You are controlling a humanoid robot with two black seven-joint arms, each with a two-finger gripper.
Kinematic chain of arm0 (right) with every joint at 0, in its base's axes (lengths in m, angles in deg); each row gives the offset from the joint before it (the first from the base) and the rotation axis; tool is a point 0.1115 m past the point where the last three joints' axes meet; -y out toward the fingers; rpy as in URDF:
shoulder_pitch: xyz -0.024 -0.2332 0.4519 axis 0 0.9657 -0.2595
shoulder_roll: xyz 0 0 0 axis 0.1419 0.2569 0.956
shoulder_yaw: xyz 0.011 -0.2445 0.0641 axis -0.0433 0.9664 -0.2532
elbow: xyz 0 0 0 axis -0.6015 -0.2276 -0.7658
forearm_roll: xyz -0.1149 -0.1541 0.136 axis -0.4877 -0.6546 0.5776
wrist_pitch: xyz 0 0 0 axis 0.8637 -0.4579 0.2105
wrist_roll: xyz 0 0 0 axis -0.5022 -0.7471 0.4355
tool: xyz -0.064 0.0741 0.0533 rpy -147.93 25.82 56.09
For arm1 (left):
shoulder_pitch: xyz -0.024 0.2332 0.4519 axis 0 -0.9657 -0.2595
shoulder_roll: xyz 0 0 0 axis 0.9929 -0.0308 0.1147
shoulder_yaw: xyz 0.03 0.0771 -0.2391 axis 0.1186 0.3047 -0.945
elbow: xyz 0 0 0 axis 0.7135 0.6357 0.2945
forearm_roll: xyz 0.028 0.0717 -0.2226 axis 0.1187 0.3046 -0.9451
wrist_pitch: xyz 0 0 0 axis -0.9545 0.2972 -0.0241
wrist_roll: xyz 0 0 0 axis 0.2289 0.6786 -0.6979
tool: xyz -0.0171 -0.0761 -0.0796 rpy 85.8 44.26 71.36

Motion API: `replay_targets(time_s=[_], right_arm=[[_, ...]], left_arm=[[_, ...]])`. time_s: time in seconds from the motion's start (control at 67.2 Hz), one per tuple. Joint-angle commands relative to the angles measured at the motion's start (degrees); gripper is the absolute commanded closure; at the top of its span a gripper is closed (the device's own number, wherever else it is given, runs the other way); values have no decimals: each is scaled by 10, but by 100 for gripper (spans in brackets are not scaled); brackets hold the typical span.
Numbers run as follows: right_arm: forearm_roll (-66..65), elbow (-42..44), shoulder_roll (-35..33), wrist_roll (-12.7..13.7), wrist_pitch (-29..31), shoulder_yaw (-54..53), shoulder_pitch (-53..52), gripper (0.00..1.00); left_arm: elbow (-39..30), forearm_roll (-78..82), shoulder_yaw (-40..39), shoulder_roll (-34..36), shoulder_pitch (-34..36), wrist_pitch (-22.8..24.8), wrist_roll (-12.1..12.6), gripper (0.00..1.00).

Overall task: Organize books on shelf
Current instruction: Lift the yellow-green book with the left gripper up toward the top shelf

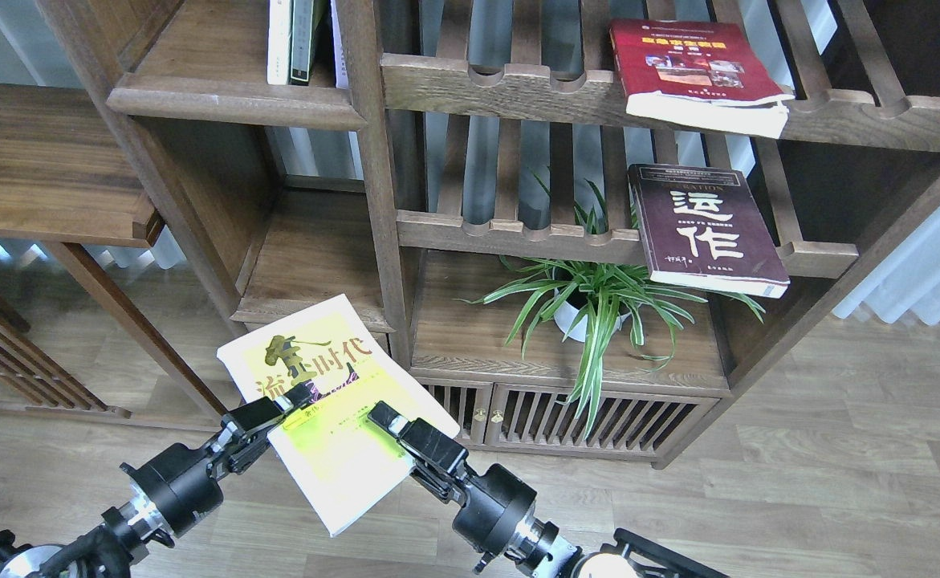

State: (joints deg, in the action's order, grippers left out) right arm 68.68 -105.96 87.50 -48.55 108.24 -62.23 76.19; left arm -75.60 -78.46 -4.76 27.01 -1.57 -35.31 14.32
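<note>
Your view looks down from the robot's head at a tall dark-brown wooden bookcase and a pale wood-plank floor (839, 449).

Low in the middle, your left black arm holds up a yellow-green paperback with a brown Chinese title (333, 401). It tilts, its top corner towards the bookcase, above the floor and in front of the lower shelves. Your left tool (289, 401) meets the book's left edge, with a finger lying over the cover. Your right tool (381, 419) reaches in from the right, a finger resting on the cover. Only your left tool is clenched on this book.

The flat solid dark-brown wooden shelf with a rounded front lip (229, 100) sits at upper left. On it stand a thin white upright book (278, 40) and a dark-green one (305, 40), touching side by side.

To the right are slatted racks with notched front rails. A red paperback with a yellow title and photos (690, 68) lies on the upper rack (502, 88), its near end overhanging the rail. A dark maroon paperback with big white characters (702, 229) lies on the lower rack (510, 234), also overhanging.

Below them, a green spider plant in a white pot (590, 301) stands on top of a low slatted-door cabinet (566, 417).
</note>
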Motion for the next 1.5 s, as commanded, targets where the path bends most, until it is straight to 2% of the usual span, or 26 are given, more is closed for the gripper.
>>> replay_targets(time_s=[0.0,0.402,0.461,0.595,0.669,0.922,1.145,1.487], right_arm=[[-1,21,0,0,0,-22,3,1],[-23,39,0,0,0,-56,-4,1],[-25,45,0,0,0,-57,-4,1],[-27,55,0,0,0,-59,-5,1],[-32,65,0,1,0,-59,-5,1],[-32,81,0,1,0,-58,-9,1],[-40,81,0,0,0,-56,-8,1],[-48,82,0,0,0,-54,-5,1]], left_arm=[[-2,1,-22,25,3,0,1,87],[-1,13,-110,44,4,0,3,89],[-2,16,-117,50,4,0,7,89],[-4,54,-147,74,3,0,32,89],[-10,77,-196,70,9,0,39,90],[-6,80,-268,69,68,0,39,92],[-6,85,-295,69,114,0,39,95],[10,136,-374,41,136,0,36,96]])
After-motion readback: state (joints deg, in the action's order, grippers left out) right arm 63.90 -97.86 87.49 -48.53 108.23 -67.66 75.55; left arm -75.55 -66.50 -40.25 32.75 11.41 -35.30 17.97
